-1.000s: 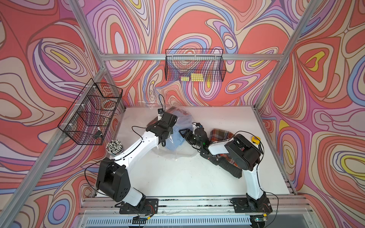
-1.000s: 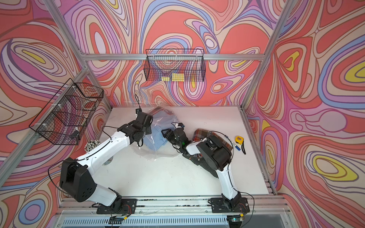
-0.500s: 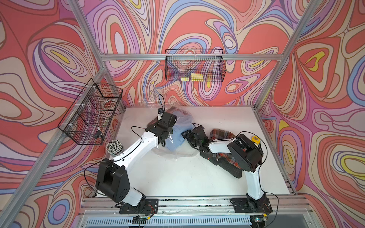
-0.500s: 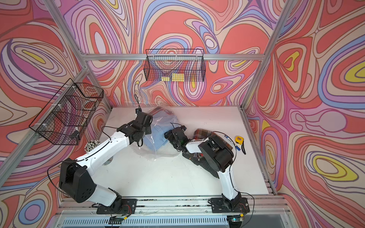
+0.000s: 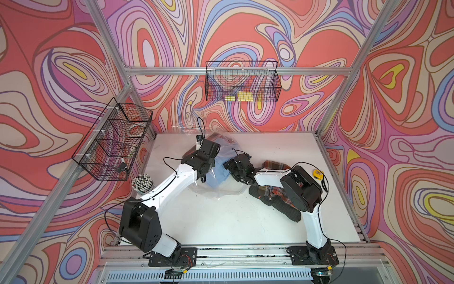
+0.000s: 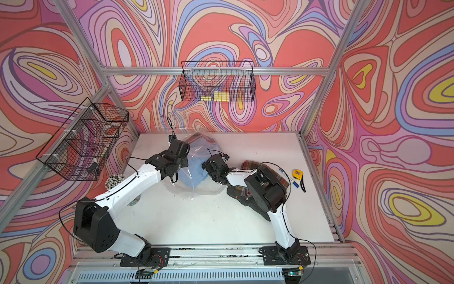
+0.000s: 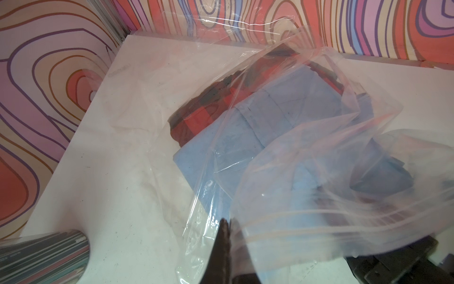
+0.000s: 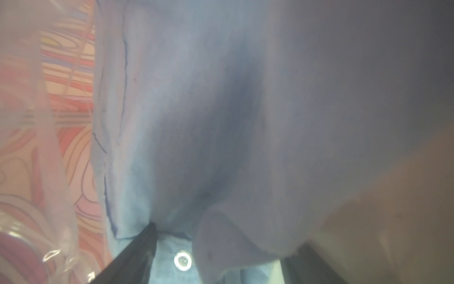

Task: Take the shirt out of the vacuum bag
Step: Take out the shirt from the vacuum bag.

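- Left wrist view: the left tool (image 7: 226,222) is clenched on the clear vacuum bag (image 7: 307,196).
- The bag lies on the bench (image 5: 221,221), middle and far, with the blue shirt (image 5: 217,175) inside.
- The right tool (image 8: 227,236) is released, spread wide, shirt cloth in between.

Walls (image 5: 245,29) swirl-patterned: red, purple, blue. Aluminium frame (image 5: 172,71). Black wire back basket (image 5: 242,83), side basket (image 5: 113,145). White worktop (image 5: 221,221).

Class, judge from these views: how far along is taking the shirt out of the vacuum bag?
Done: a plaid shirt lies outside. In hand: the left gripper pinches the edge of the vacuum bag; the open right gripper straddles the blue shirt inside. Left: close, pull it out; a red checked shirt is inside too.
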`<move>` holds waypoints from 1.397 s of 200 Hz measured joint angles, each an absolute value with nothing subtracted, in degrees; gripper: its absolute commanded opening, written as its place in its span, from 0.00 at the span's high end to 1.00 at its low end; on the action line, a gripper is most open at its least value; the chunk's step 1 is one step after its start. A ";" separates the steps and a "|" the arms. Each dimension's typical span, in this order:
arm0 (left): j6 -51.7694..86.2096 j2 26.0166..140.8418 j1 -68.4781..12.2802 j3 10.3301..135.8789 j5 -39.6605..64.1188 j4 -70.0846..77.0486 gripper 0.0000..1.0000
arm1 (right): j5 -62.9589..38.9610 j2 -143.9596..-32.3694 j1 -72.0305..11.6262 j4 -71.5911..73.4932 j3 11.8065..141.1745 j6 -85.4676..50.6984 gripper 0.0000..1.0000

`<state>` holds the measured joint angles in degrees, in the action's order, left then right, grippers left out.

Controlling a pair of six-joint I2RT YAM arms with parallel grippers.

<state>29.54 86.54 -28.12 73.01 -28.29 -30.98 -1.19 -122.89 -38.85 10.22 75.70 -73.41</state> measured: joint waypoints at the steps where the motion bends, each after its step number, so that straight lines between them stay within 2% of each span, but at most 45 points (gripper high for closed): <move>1: 29.54 86.54 -28.12 73.01 -28.29 -30.98 1.00 | -1.17 -122.89 -38.85 10.22 75.70 -73.41 0.21; 63: 29.54 86.52 -28.12 73.01 -28.32 -30.98 1.00 | 2.98 -121.80 -41.80 5.91 75.94 -74.28 0.21; 105: 29.52 86.41 -28.12 73.01 -28.32 -30.98 1.00 | 4.25 -121.25 -42.96 1.63 76.84 -74.54 0.25; 173: 28.82 86.30 -28.12 73.01 -28.36 -30.57 1.00 | 4.27 -125.49 -42.44 0.47 82.98 -74.72 0.27; 195: 28.69 86.11 -28.12 73.01 -28.34 -30.57 1.00 | 4.29 -125.93 -42.30 -0.25 83.66 -75.07 0.34; 279: 28.69 85.47 -28.12 73.01 -28.29 -30.17 1.00 | 4.64 -126.39 -42.04 1.93 80.84 -75.90 0.94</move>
